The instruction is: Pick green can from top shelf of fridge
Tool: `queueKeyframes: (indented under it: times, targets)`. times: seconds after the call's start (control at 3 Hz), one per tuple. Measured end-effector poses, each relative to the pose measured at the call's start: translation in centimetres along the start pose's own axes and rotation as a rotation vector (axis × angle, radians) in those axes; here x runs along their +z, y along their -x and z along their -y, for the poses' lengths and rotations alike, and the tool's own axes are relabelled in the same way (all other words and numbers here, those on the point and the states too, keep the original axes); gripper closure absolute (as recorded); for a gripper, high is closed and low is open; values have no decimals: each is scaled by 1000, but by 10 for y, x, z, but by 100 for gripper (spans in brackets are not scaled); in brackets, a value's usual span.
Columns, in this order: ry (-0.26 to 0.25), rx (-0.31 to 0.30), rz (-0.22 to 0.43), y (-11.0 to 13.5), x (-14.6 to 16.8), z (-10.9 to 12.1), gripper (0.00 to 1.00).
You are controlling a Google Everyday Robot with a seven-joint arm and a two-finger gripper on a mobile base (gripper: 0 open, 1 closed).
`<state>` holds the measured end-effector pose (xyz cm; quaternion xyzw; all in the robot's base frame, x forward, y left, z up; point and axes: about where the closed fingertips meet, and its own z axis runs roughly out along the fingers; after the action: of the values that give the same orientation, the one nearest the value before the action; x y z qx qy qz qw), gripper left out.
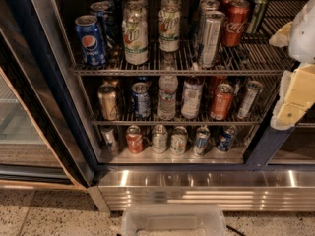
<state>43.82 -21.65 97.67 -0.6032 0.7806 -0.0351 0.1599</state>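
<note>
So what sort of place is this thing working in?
Likely a break room or shop: a display fridge, its top shelf packed with soda such as a Pepsi can, and a speckled floor. The robot's claw is at the right edge, beside that shelf.

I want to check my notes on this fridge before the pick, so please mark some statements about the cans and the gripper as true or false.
1. The green can stands on the top shelf, right of the Coca-Cola can. True.
2. The gripper holds the green can. False: it is at the right edge of the view, lower than the can, not around it.
3. The Pepsi can stands at the right end of the top shelf. False: it stands at the left end.
4. A clear bottle stands on the shelf below. True.
</note>
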Motion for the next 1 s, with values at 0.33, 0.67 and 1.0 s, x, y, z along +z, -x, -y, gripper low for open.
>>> queueKeyframes:
  times: [0.33,0.67,1.0]
  targets:
    - [0,1,0,0,0,0,0]
    - [-13,19,9,1,0,6,0]
    - [-50,41,65,-2,1,16,0]
